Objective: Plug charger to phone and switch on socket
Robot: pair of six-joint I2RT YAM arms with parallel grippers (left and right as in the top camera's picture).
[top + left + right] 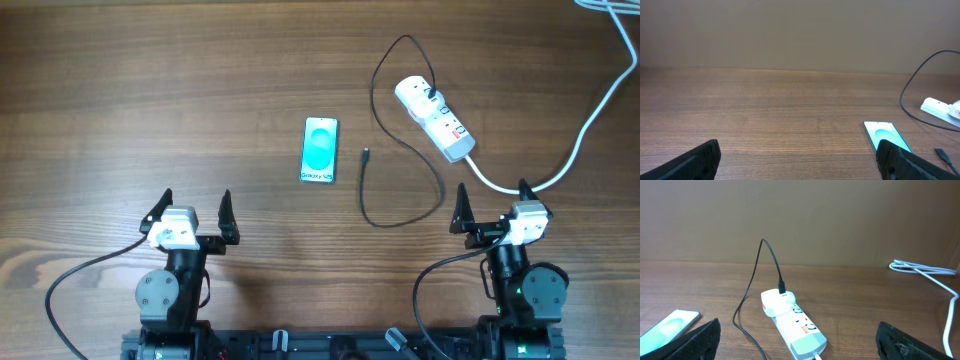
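Note:
The phone [320,150] lies flat mid-table, cyan-green screen up, white text band at its near end; it also shows in the left wrist view [883,135] and right wrist view [667,328]. The black charger cable [400,140] loops from an adapter on the white socket strip [437,121] to its free plug tip [365,156], right of the phone. The strip also shows in the right wrist view [795,327]. My left gripper [192,211] is open and empty near the front left. My right gripper [492,197] is open and empty, just in front of the strip.
The strip's thick white cord [590,110] runs right and up past the table's far right corner, passing close by my right gripper. It also shows in the right wrist view [925,272]. The table is wood-grain brown.

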